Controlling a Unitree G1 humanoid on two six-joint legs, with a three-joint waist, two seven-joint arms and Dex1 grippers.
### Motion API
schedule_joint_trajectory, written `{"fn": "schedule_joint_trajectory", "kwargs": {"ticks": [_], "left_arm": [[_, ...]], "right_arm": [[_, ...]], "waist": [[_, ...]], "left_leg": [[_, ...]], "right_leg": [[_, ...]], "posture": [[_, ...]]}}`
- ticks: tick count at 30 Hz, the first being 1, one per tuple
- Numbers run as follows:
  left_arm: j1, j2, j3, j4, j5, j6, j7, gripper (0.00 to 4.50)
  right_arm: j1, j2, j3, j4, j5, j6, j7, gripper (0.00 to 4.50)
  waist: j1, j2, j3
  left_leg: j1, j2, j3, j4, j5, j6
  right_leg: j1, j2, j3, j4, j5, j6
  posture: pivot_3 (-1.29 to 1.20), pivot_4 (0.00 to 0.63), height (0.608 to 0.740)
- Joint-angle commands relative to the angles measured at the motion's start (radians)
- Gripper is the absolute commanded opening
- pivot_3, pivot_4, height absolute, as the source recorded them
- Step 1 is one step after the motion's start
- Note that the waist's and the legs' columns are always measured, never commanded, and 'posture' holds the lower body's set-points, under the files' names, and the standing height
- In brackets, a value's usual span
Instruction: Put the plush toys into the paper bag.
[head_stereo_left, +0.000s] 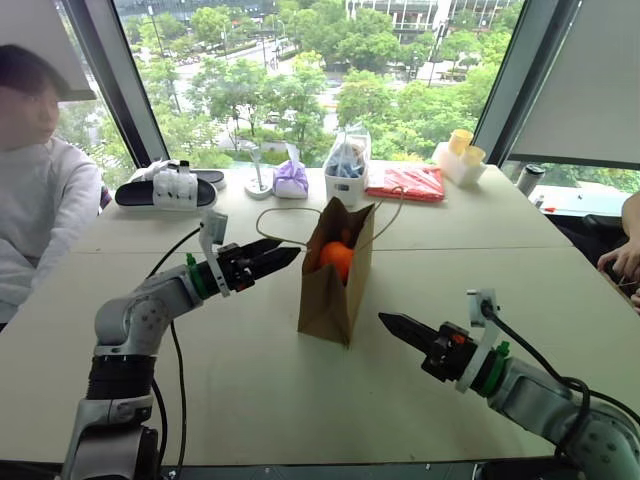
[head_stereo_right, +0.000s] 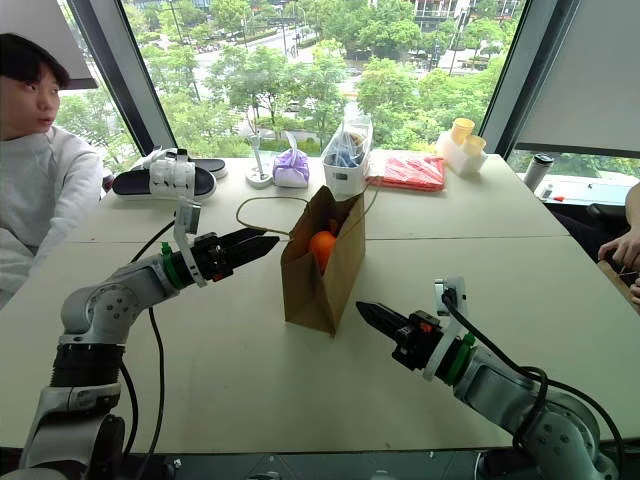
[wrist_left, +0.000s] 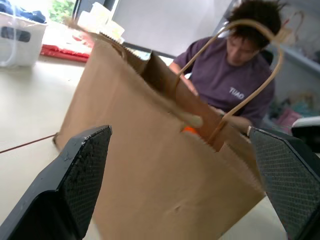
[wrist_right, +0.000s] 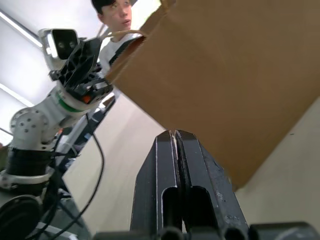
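Note:
The brown paper bag (head_stereo_left: 330, 285) stands upright in the middle of the table, its mouth open and its cord handles (head_stereo_left: 285, 225) hanging loose. An orange plush toy (head_stereo_left: 338, 258) sits inside, showing through the opening. My left gripper (head_stereo_left: 283, 256) hovers open just left of the bag's top, pointing at it; in the left wrist view its black fingers (wrist_left: 82, 170) frame the bag (wrist_left: 150, 165). My right gripper (head_stereo_left: 388, 323) is shut with nothing in it, well above the table just right of the bag, its fingers (wrist_right: 176, 150) pressed together and pointing at the bag's side.
Along the far edge lie a black-and-white slipper (head_stereo_left: 168, 188), a purple bundle (head_stereo_left: 291, 178), a clear bag of blue items (head_stereo_left: 346, 165), a red packet (head_stereo_left: 405, 183) and yellow cups (head_stereo_left: 460, 152). A person (head_stereo_left: 35, 200) sits at the left; another person's hand (head_stereo_left: 622, 262) rests at the right.

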Motion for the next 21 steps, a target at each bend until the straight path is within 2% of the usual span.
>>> {"fn": "schedule_joint_trajectory", "kwargs": {"ticks": [1,4,8,13,16,21], "left_arm": [[-0.059,-0.028,0.026,0.006,-0.003,-0.044,0.029,4.5],[-0.034,-0.012,-0.011,-0.037,0.001,-0.022,-0.013,4.5],[0.048,0.027,0.011,-0.143,-0.059,0.059,-0.02,4.5],[0.122,0.06,0.055,-0.302,-0.131,0.133,0.05,4.5],[0.163,0.073,0.042,-0.383,-0.13,0.14,0.087,4.5],[0.217,0.044,-0.006,-0.5,-0.139,0.147,0.162,4.5]], "right_arm": [[-0.046,0.014,0.014,0.016,-0.042,0.009,0.033,0.05],[-0.071,0.033,0.018,0.045,-0.077,0.008,0.041,0.05],[-0.105,0.042,0.021,0.064,-0.113,0.024,0.061,0.05],[-0.171,0.068,0.019,0.085,-0.122,0.038,0.068,0.05],[-0.199,0.084,0.003,0.092,-0.11,0.047,0.062,0.05],[-0.261,0.083,0.018,0.132,-0.138,0.071,0.103,0.05]], "waist": [[0.003,0.0,0.0],[0.004,-0.001,0.0],[-0.006,-0.001,0.0],[-0.019,-0.001,0.0],[-0.019,0.0,0.0],[-0.016,0.0,0.0]], "left_leg": [[0.0,0.0,0.0,0.0,0.0,0.0],[-0.001,0.0,0.0,0.001,0.0,0.0],[0.0,0.0,-0.001,0.0,0.0,0.0],[0.0,0.001,-0.002,0.0,0.0,0.0],[0.0,0.0,-0.002,0.0,0.0,0.0],[0.0,0.0,-0.002,0.0,0.0,0.0]], "right_leg": [[0.0,0.0,0.0,0.0,0.0,0.0],[0.001,0.0,-0.001,-0.001,0.0,0.0],[-0.001,-0.001,0.001,0.0,0.0,0.0],[-0.002,0.0,0.0,0.001,0.0,0.0],[-0.001,0.0,0.001,0.001,0.0,0.0],[0.0,0.0,0.001,0.001,0.0,0.0]], "posture": [[0.0,0.15,0.74],[0.0,0.15,0.74],[0.0,0.15,0.74],[0.0,0.15,0.74],[0.0,0.15,0.74],[0.0,0.15,0.74]]}}
